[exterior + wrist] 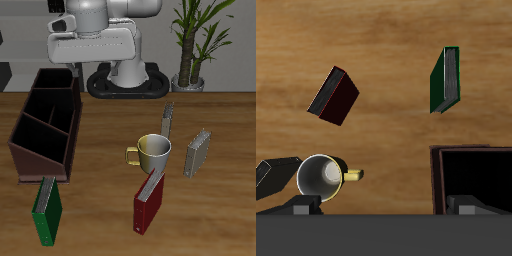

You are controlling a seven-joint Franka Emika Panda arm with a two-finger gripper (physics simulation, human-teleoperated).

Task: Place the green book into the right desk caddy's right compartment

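Observation:
The green book point(47, 212) stands upright near the table's front edge, just in front of the right desk caddy point(45, 125), a dark maroon box with inner dividers. In the wrist view the green book point(446, 80) shows its pale page edge, and a corner of the caddy point(476, 175) is beside it. My gripper point(76, 66) hangs high near the robot base, above the caddy's back end and far from the book. Its fingertips point(301, 205) stand wide apart around the gripper's centre point(384, 208); it is open and empty.
A dark-red book point(150, 200) leans by a yellow-handled mug point(153, 152) at mid-table. Two grey books point(197, 152) point(168, 120) stand behind and beside the mug. A potted plant point(190, 40) stands at the back.

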